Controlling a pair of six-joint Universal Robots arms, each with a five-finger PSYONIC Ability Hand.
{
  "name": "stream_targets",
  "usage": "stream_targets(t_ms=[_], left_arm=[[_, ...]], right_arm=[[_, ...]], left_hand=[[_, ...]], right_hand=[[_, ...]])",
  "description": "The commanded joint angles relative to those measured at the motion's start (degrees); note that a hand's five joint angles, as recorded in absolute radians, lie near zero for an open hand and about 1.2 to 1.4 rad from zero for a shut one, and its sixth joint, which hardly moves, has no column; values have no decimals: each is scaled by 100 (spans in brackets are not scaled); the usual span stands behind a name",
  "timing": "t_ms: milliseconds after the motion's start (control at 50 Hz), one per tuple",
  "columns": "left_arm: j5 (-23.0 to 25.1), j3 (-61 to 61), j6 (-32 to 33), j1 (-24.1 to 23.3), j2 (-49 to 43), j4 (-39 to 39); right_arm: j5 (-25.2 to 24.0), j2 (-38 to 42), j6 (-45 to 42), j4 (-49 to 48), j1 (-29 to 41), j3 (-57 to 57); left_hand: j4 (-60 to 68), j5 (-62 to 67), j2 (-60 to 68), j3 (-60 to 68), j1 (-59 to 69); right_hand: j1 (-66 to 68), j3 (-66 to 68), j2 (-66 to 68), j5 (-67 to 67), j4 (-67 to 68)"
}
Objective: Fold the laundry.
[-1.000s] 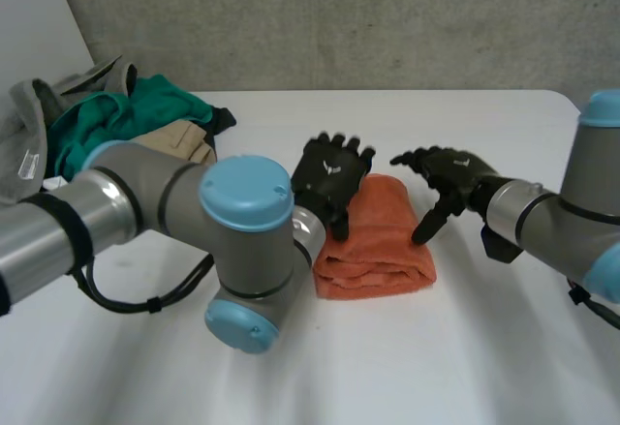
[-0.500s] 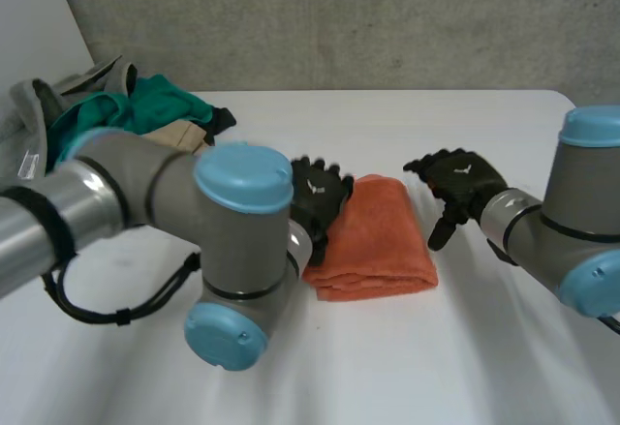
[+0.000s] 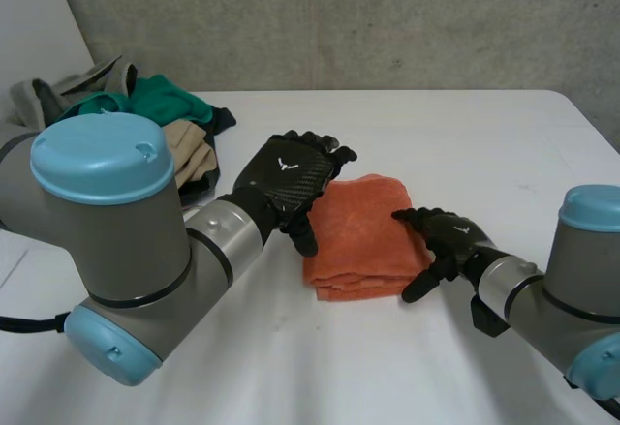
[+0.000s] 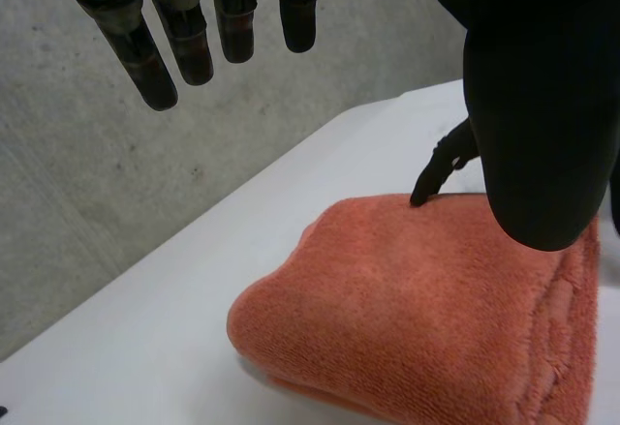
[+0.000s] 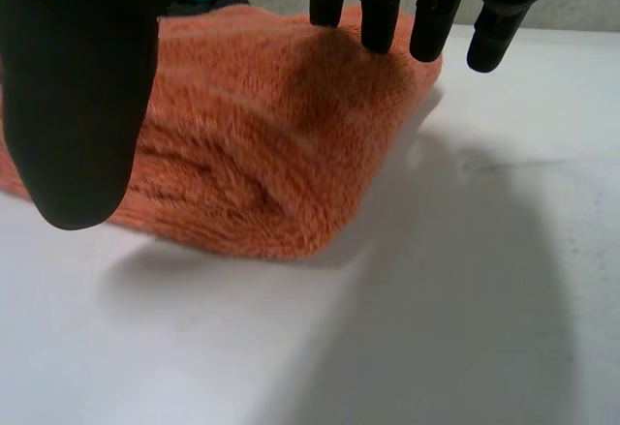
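White table (image 3: 484, 135): a heap of unfolded clothes (image 3: 145, 115) at its far left awaits folding. Orange towel (image 3: 363, 236), mid-table, lies already folded compactly. Left hand (image 3: 286, 183), fingers loosely spread and empty, hovers over its left edge; right hand (image 3: 441, 241), likewise empty, is at its right edge.

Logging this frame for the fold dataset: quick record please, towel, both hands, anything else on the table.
towel: orange, folded, lying mid-table
left hand: open, over the towel's left side, holding nothing
right hand: open, at the towel's right edge, contact unclear
clothes pile: green, beige, grey, unfolded, far left corner
table: white
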Motion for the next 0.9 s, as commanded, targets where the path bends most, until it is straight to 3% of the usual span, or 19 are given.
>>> stream_targets(t_ms=[20,40,100,120,140,160,400,640,780,900], left_arm=[[-30,-20,5,-7,14,1],[-30,-29,5,-7,23,1],[-30,-38,5,-16,40,1],[-30,-38,5,-16,40,1],[-30,-38,5,-16,40,1],[-30,-38,5,-16,40,1],[-4,-64,5,-16,190,1],[-4,146,22,-51,190,19],[-4,384,31,-95,102,72],[-4,542,22,-305,-30,72]], right_arm=[[18,538,-18,-230,80,-330],[18,582,-27,-230,89,-365],[9,644,-9,-282,107,-427],[17,644,-1,-317,107,-436],[18,644,8,-405,124,-462],[18,644,26,-449,133,-471],[536,864,571,-643,63,-1621],[870,1953,500,-63,-552,-3652],[1257,2823,439,288,-1088,-5250],[1248,3939,272,1474,-1659,-7473]], left_hand=[[-31,-152,-54,-92,33],[-31,-152,-54,-92,33],[-31,-152,-54,-92,33],[-14,-135,-37,-76,50],[-14,-135,-37,-76,50],[-14,-135,-37,-76,50],[-14,-135,-37,-76,50],[-14,-135,-37,-76,50],[-14,-135,-37,-76,50],[-14,-135,-37,-76,50]], right_hand=[[536,479,464,419,489],[737,680,665,620,690],[3169,3113,3098,3052,3123],[4210,4154,4139,4093,4164],[6452,6396,6381,6335,6405],[6868,6812,6797,6751,6822],[6872,6816,6801,6756,6826],[6872,6816,6801,6756,6826],[6872,6816,6801,6756,6826],[6872,6816,6801,6756,6826]])
